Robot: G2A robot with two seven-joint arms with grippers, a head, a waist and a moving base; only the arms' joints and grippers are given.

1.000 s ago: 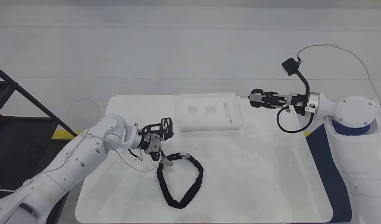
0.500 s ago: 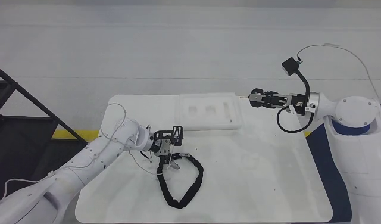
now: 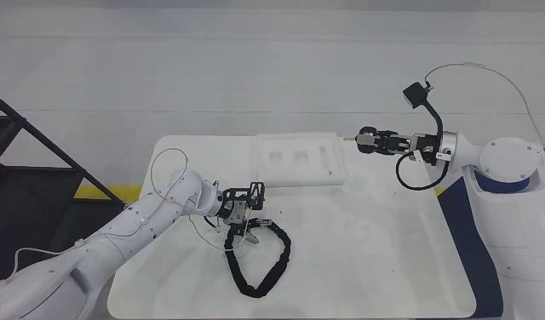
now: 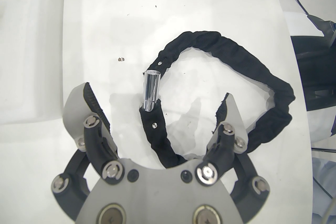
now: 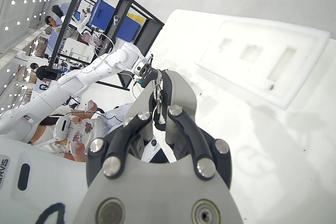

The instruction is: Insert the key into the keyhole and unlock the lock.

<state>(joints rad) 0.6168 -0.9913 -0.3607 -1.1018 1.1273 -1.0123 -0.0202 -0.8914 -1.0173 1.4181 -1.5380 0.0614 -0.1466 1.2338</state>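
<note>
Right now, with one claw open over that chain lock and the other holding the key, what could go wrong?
1. The left gripper is open over the shiny lock cylinder, which is joined to the black chain on the table; closing might roll it or nudge it aside.
2. The floppy black chain could drag or twist the cylinder when lifted.
3. The right gripper pinches the small key far off; a slight tilt could spoil insertion.

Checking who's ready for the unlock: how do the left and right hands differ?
The left hand is open; the right hand is shut on the key. The left hand is over the lock; the right hand is apart from it, by the foam tray. Both have the same two-finger build.
</note>
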